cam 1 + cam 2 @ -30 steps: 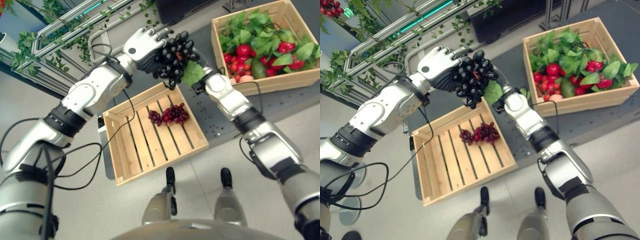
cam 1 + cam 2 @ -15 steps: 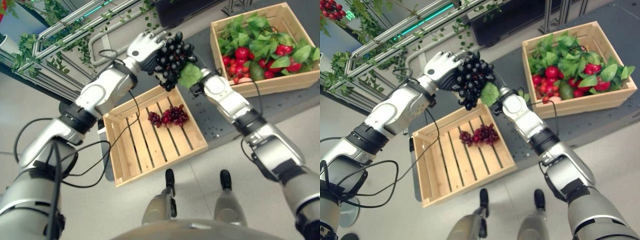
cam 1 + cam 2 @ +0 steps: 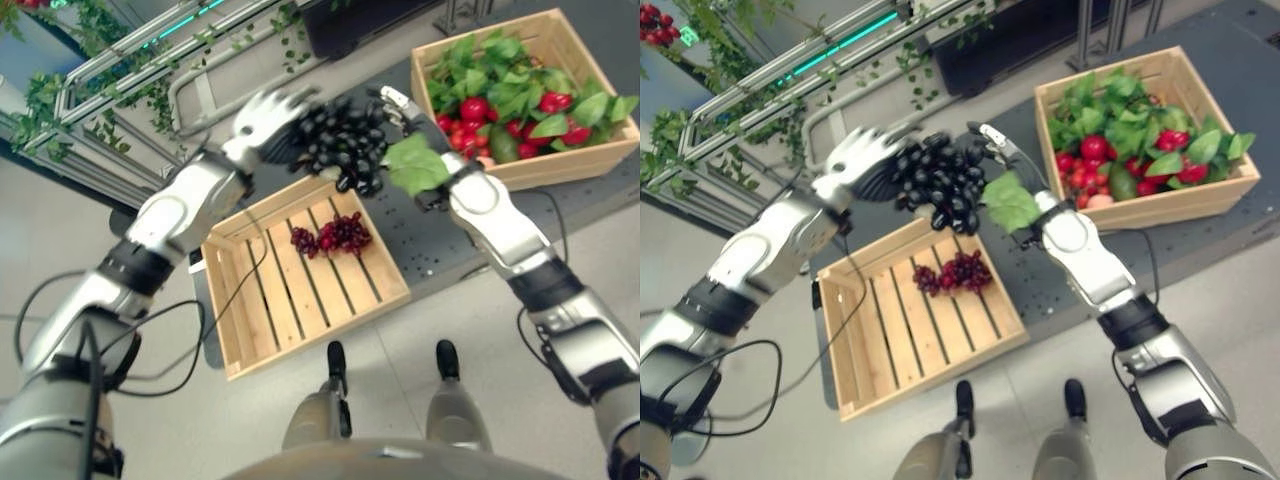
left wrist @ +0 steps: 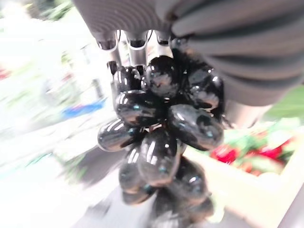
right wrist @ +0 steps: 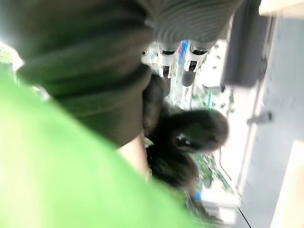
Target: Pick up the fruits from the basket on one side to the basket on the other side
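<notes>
A bunch of black grapes (image 3: 340, 150) hangs in the air above the far edge of the left wooden crate (image 3: 230, 335). My left hand (image 3: 265, 118) is curled on it from the left; the left wrist view has the grapes (image 4: 161, 128) hanging against its palm. My right hand (image 3: 395, 103) is just right of the bunch with straight fingers, and a green leaf (image 3: 415, 165) of the bunch lies over its wrist. A small red grape bunch (image 3: 330, 235) lies in the left crate. The right crate (image 3: 560, 165) holds red fruit among green leaves.
Both crates stand on a dark perforated table (image 3: 430, 240). Metal rails with ivy (image 3: 120, 60) run along the upper left, and a dark box (image 3: 350, 20) stands at the far edge. Pale floor lies in front.
The black bunch with the left hand has shifted slightly down. The right hand's fingers now show straight beside the bunch, and its wrist has drawn back to the right.
</notes>
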